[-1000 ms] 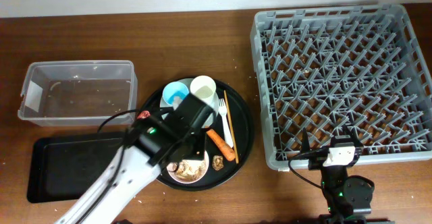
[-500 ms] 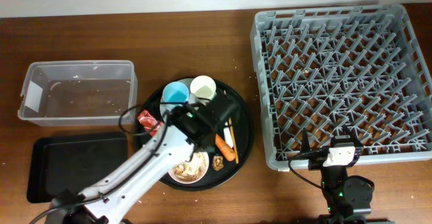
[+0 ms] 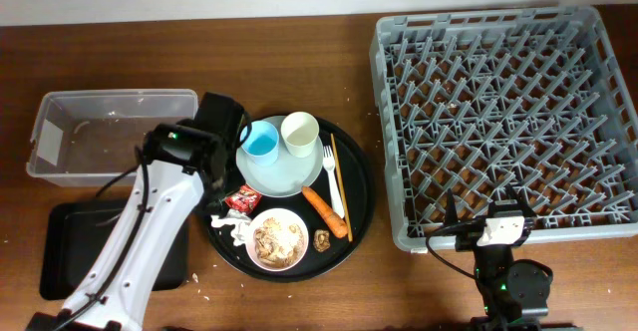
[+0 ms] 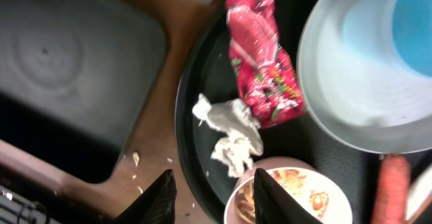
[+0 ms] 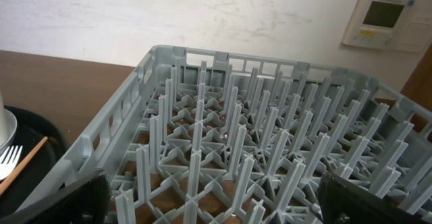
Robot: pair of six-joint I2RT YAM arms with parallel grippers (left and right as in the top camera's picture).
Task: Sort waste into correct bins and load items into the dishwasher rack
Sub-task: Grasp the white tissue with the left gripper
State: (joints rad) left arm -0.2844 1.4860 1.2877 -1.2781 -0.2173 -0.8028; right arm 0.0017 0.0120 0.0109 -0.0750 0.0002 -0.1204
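**A:** Where is the crumpled red wrapper (image 4: 263, 69)?

**B:** Upper middle of the left wrist view. It lies flat on the round black tray (image 4: 192, 156), just beside the plate (image 4: 337, 109), and the white tissue (image 4: 229, 133) touches its lower end.

**A:** And the left gripper (image 4: 214, 198)?

**B:** It hovers at the bottom edge with its fingers spread and nothing between them.

**A:** How will the wrapper handle?

**B:** Probably light, thin and slippery, and it should crush easily. I'd pinch across its bunched middle, clear of the plate rim.

**A:** The right gripper (image 5: 212, 187)?

**B:** Spread wide and empty, facing the dishwasher rack (image 5: 270, 136).
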